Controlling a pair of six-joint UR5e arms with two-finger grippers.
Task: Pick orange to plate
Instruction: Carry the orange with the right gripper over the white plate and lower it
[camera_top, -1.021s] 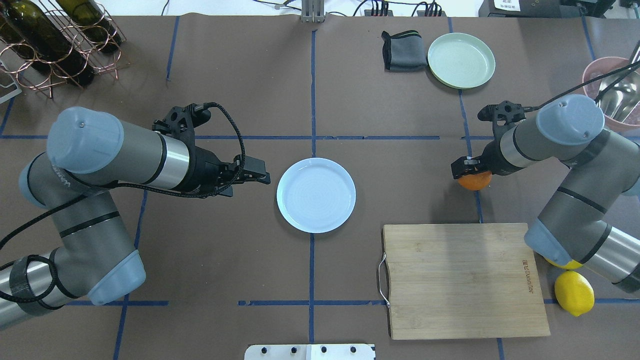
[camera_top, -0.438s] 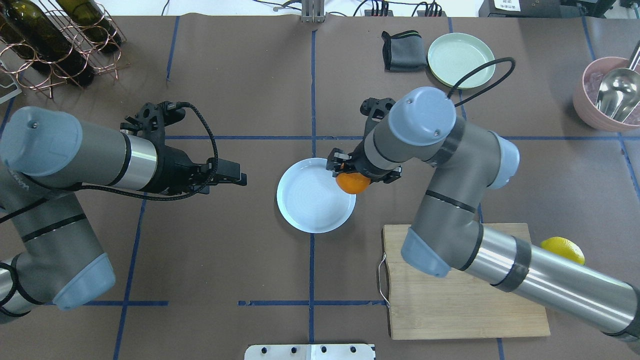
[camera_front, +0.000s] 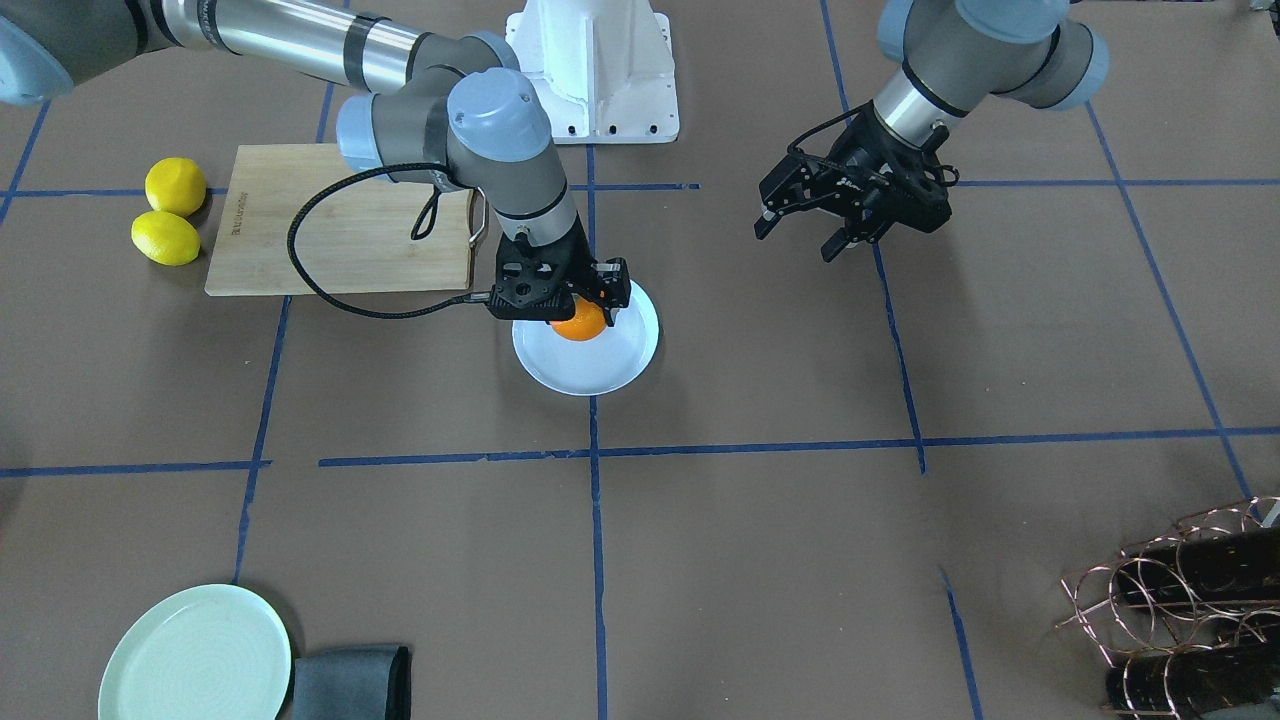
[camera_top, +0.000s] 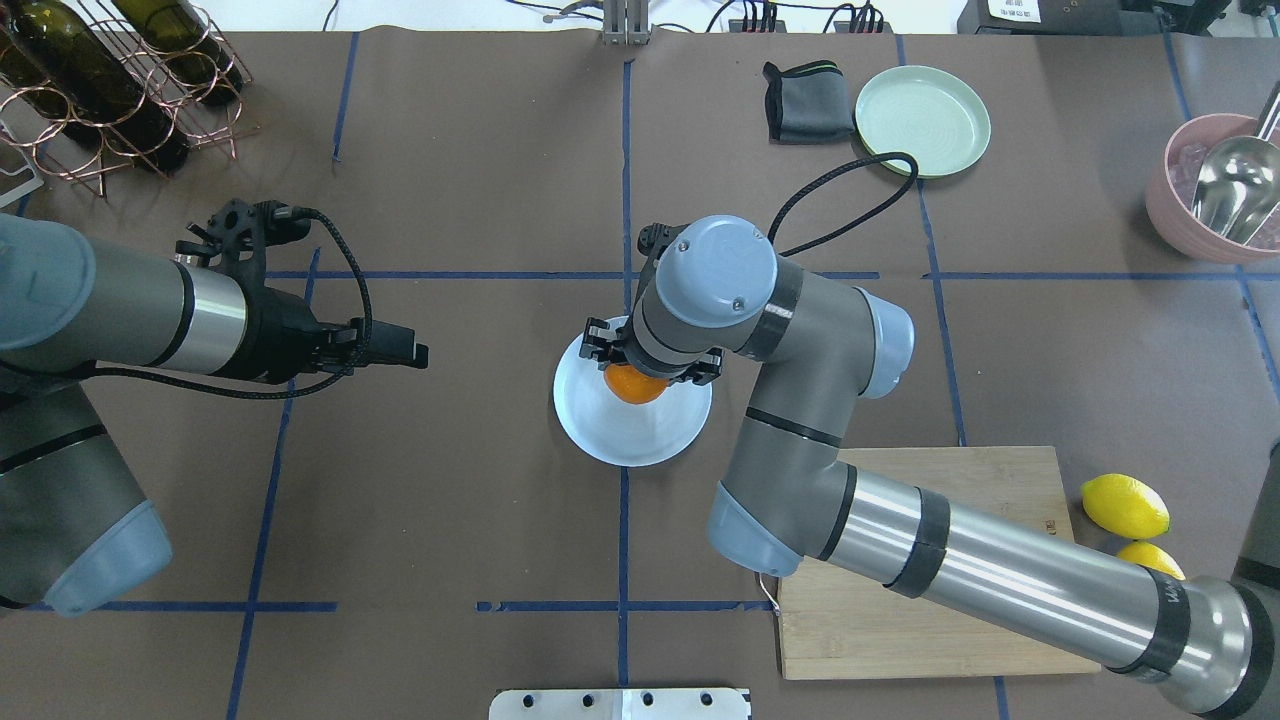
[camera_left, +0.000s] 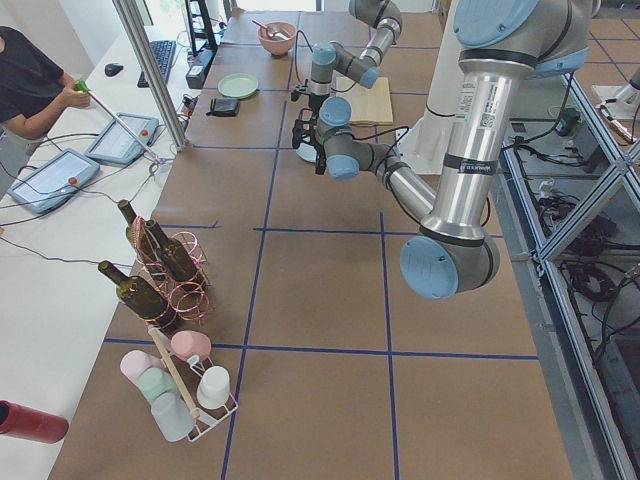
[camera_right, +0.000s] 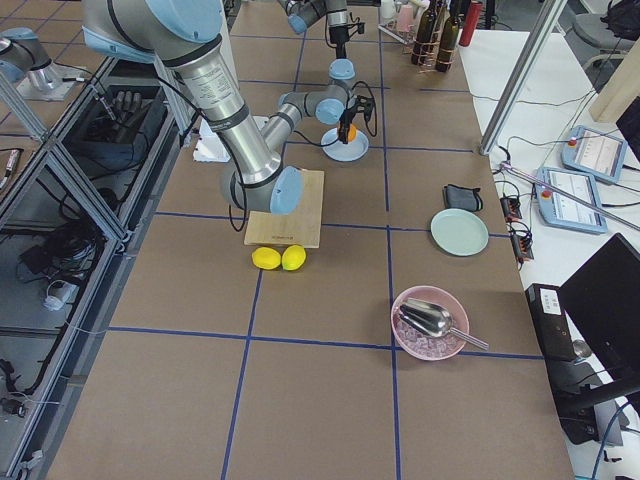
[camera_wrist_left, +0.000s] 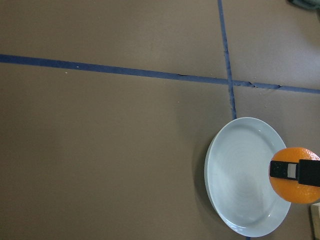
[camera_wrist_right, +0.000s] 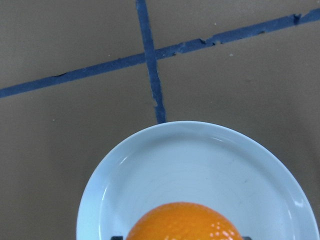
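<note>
My right gripper (camera_front: 580, 312) is shut on the orange (camera_top: 634, 387), a small bright-orange fruit. It holds the fruit over the middle of the pale bluish-white plate (camera_top: 610, 435) at the table's centre. From these views I cannot tell whether the fruit touches the plate. The right wrist view shows the orange (camera_wrist_right: 182, 222) at the bottom edge with the plate (camera_wrist_right: 200, 160) beneath it. My left gripper (camera_front: 800, 238) hangs open and empty well off to the plate's side. Its wrist view sees the plate (camera_wrist_left: 240, 170) and the orange (camera_wrist_left: 292, 192) with a black finger pad across it.
A wooden cutting board (camera_top: 1000, 480) lies under my right arm, with two lemons (camera_top: 1125, 505) beside it. At the far edge are a mint-green plate (camera_top: 922, 120) and a dark cloth (camera_top: 805, 100). A pink bowl with a scoop (camera_top: 1215, 190) and a bottle rack (camera_top: 110, 80) fill the far corners.
My right arm swung left across the table, carrying the orange from the right side to over the plate. My left arm pulled back, away from the plate.
</note>
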